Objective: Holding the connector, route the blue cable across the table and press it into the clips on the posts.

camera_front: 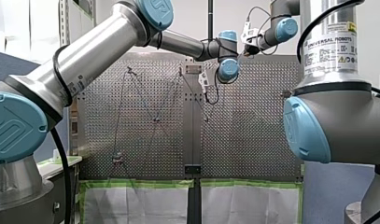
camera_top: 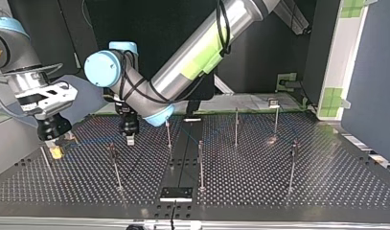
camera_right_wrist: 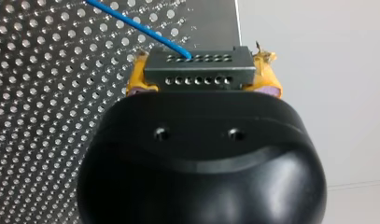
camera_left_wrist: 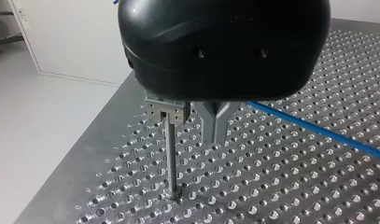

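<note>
**Connector held at the table's edge, blue cable strung over the plate**

The perforated metal table (camera_top: 326, 182) carries slim upright posts (camera_top: 200, 163). Green tape (camera_front: 141, 183) lines one edge, and a blue-grey partition (camera_top: 370, 72) stands past the edge at the top view's right. My right gripper (camera_right_wrist: 201, 79) clamps the grey connector (camera_right_wrist: 199, 67) between yellow pads (camera_right_wrist: 137, 77) at the table's edge at the top view's left. The blue cable (camera_right_wrist: 136, 25) runs from the connector out over the table. My left gripper (camera_left_wrist: 216, 133) has its metal fingertips together beside a post's clip (camera_left_wrist: 169, 112), with the cable passing just behind them; whether they pinch it I cannot tell
</note>
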